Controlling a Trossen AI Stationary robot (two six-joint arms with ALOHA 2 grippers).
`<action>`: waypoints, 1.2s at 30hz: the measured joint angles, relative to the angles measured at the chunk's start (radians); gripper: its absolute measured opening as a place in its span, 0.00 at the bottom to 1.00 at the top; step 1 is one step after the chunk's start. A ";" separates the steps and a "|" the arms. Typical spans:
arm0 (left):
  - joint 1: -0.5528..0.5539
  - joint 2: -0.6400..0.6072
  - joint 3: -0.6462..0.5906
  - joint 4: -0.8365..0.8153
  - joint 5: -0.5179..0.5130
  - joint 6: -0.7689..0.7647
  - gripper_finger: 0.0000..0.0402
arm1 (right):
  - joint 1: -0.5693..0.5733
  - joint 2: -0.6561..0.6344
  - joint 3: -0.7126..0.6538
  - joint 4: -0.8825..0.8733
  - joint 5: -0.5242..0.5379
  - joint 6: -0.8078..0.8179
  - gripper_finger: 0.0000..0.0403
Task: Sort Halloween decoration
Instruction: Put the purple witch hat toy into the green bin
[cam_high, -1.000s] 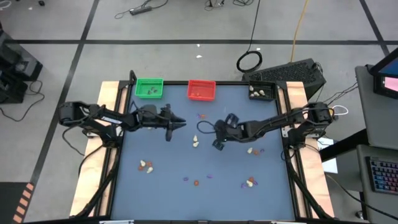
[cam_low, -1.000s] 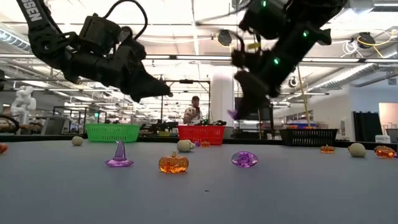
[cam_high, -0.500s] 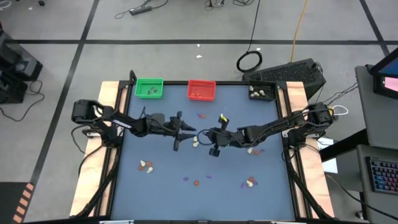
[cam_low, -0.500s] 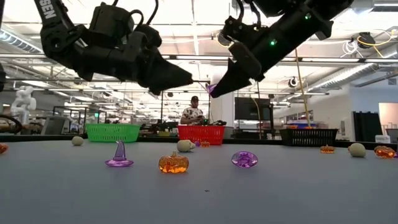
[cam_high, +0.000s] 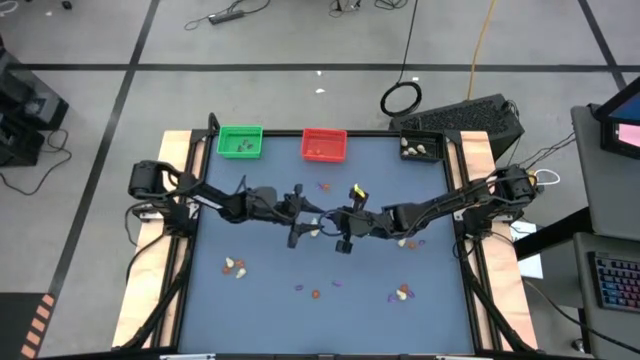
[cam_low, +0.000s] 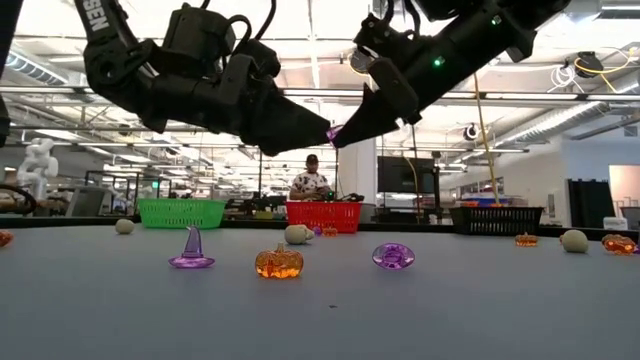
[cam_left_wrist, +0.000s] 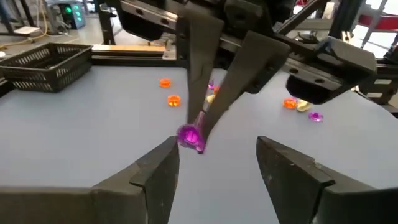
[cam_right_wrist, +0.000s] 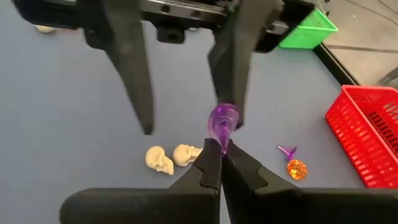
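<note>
1. R pincer (cam_right_wrist: 222, 144): fingers together, clamped on a small purple trinket (cam_right_wrist: 222, 121); held in the air over mid-worktop, well above the surface (low view).
2. L pincer (cam_left_wrist: 214, 158): fingers apart, set either side of the same purple trinket (cam_left_wrist: 190, 135); no contact seen yet.
3. Change noted: within the last sec the L arm has been brought from the green-tray side to centre, tip to tip with the R pincer (cam_low: 345, 131); L fingers have been spread wider meanwhile. R pincer has been raised and turned toward it.
4. Meaning, as judged: a mid-air handover is being set up, R to L, prob. so the purple piece can be carried to a tray on the L side. Grip by L not yet made; release by R not yet due.
5. Below: two cream skulls (cam_right_wrist: 173, 157) lying on the worktop (cam_high: 260, 300), touching each other.
6. Farther out: purple witch hat (cam_low: 191, 250), orange pumpkin (cam_low: 279, 262), purple disc-like piece (cam_low: 393, 255), all apart.
7. Far edge: green tray (cam_high: 240, 141), red tray (cam_high: 324, 145), black tray (cam_high: 421, 147) w/ cream pieces inside.
8. Obstructions: none between the pincers and the trays. Risk judged: trinket tiny, a slip at transfer would drop it among the loose pieces.
9. A person is seen in the room behind (low view), away from the worktop.
</note>
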 joint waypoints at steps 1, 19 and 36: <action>0.000 0.000 0.003 0.000 0.000 -0.001 0.54 | 0.001 0.000 0.000 0.005 0.000 0.000 0.00; 0.001 0.000 0.030 -0.019 -0.022 -0.008 0.29 | 0.007 0.000 0.000 0.011 0.000 0.000 0.00; 0.001 0.000 0.029 -0.011 -0.027 -0.002 0.11 | 0.007 0.000 0.000 0.011 0.004 -0.008 0.09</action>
